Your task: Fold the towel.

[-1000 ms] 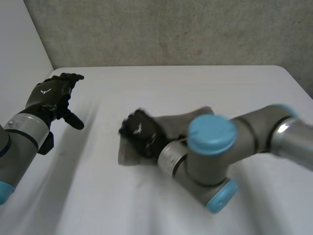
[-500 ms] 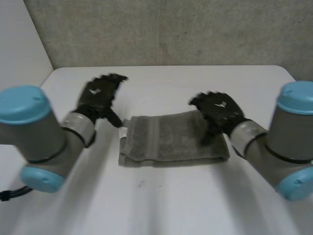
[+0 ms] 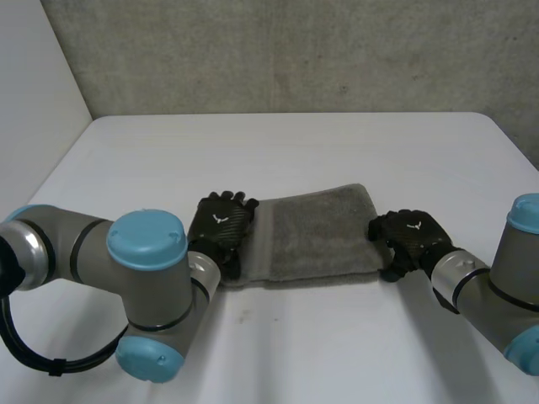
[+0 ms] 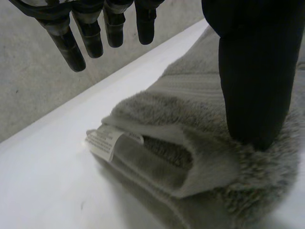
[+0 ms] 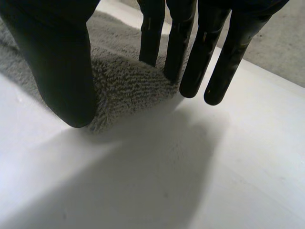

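Grey arm joints with blue caps sit nearest me, the left arm and the right arm reaching in over the white table. Just beyond them the towel lies flat near the table's middle, a hand at each short end.

The left hand is on the left end. In its wrist view the thumb presses down into the pile while the fingers hang straight and free past the edge, so the hand is released, not grasping. The right hand is at the right end. Its thumb stands against the towel's corner with the fingers straight on the other side, straddling the corner without closing on it.

I judge the job partly done. The towel is already a long doubled band, with stacked layers gaping at the left end beside a white label. Probably an end-to-end fold remains.

It is grey terry, thick and fuzzy, with a flatter woven stripe near the left end. Behind it are bare table and a rough wall.
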`<state>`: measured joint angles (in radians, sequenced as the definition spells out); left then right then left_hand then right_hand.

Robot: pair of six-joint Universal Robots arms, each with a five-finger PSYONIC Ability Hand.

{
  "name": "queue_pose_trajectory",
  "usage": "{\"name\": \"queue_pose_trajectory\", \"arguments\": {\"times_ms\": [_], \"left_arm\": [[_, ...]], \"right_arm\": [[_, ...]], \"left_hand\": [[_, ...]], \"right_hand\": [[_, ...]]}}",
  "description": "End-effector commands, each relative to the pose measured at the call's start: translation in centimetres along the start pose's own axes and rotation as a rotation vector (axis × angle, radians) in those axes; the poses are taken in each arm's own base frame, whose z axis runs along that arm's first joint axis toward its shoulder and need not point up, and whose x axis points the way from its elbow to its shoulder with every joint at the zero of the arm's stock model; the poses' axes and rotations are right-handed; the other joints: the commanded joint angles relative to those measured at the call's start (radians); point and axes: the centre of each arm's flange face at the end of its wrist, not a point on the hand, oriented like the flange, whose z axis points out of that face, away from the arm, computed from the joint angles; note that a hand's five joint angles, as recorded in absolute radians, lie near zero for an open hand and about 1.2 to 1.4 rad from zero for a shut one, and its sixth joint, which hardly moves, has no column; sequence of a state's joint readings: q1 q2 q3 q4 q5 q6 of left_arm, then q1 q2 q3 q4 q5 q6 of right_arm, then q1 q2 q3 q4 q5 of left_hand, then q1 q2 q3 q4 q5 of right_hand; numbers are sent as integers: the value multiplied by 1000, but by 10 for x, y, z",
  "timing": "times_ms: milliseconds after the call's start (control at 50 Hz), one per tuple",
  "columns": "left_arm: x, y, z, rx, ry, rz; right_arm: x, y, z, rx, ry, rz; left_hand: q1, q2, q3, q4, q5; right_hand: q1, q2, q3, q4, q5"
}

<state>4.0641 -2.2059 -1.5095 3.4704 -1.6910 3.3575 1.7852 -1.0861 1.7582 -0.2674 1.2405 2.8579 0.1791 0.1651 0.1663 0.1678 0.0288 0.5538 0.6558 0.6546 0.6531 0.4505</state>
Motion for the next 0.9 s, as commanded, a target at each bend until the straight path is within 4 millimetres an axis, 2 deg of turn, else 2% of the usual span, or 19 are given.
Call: {"name": "queue_pose_trajectory", "arguments": {"times_ms": [20, 100, 160, 200, 260, 280, 300, 320, 360, 520, 620, 700, 740, 780, 800, 840, 860, 880, 900], "left_arm": [[2, -25, -14, 64, -2, -10], [4, -28, -17, 72, 1, -9], [4, -34, -21, 85, 4, -10], [2, -41, -24, 104, -3, -13], [-5, -48, -25, 123, -20, -19], [-5, -48, -25, 124, -20, -19], [-6, -53, -26, 135, -24, -21], [-6, -53, -26, 135, -24, -21], [-15, -64, -29, 163, -45, -29], [-31, -77, -43, 190, -80, -40], [-42, -81, -53, 200, -107, -45], [-51, -84, -58, 207, -129, -49], [-56, -87, -59, 215, -143, -51], [-58, -88, -60, 219, -150, -52], [-60, -90, -60, 225, -155, -53], [-61, -92, -60, 231, -159, -54], [-62, -94, -61, 237, -162, -55], [-62, -94, -61, 237, -162, -55], [-62, -95, -60, 240, -163, -55]], "right_arm": [[4, -3, 7, 50, 22, 79], [4, -3, 8, 46, 25, 117], [4, -3, 8, 42, 23, 144], [4, -2, 8, 43, 23, 154], [4, -1, 9, 42, 24, 157], [5, 1, 10, 42, 24, 157], [5, 1, 10, 42, 24, 157], [5, 2, 12, 39, 27, 159], [9, 2, 12, 37, 42, 155], [17, -9, 1, 34, 101, 114], [58, -20, -18, 19, 208, 28], [67, -29, -19, 36, 235, -64], [59, -38, -18, 58, 218, -103], [17, -62, -16, 146, 108, -172], [16, -62, -16, 146, 108, -172], [-23, -82, -15, 222, 8, -219], [-23, -82, -15, 222, 7, -220], [-42, -84, -14, 243, -44, -239], [-42, -84, -14, 243, -45, -239]], "left_hand": [[-5, 9, 8, 7, -29], [-5, 9, 8, 7, -29], [-5, 9, 8, 7, -29], [-5, 9, 8, 7, -29], [-5, 9, 8, 7, -29], [-5, 9, 8, 7, -29], [-5, 9, 8, 7, -29], [-5, 9, 8, 7, -29], [-5, 9, 8, 7, -29], [-5, 9, 8, 7, -29], [-5, 9, 8, 7, -29], [-5, 9, 8, 7, -29], [-5, 9, 8, 7, -29], [-5, 9, 8, 7, -29], [-5, 9, 8, 7, -29], [-5, 9, 8, 7, -29], [-5, 9, 8, 7, -29], [-5, 9, 8, 7, -29], [-5, 9, 8, 7, -29]], "right_hand": [[336, 234, 235, 236, 264], [163, 61, 62, 64, 92], [168, 66, 67, 69, 97], [218, 116, 117, 119, 147], [479, 377, 379, 380, 408], [683, 581, 582, 584, 612], [685, 583, 584, 586, 614], [841, 739, 740, 742, 770], [842, 740, 742, 743, 771], [842, 740, 742, 743, 771], [842, 740, 742, 743, 771], [842, 740, 742, 743, 771], [842, 740, 742, 743, 771], [842, 740, 742, 743, 771], [842, 740, 742, 743, 771], [842, 740, 742, 743, 771], [842, 740, 742, 743, 771], [842, 740, 742, 743, 771], [842, 740, 742, 743, 771]]}}
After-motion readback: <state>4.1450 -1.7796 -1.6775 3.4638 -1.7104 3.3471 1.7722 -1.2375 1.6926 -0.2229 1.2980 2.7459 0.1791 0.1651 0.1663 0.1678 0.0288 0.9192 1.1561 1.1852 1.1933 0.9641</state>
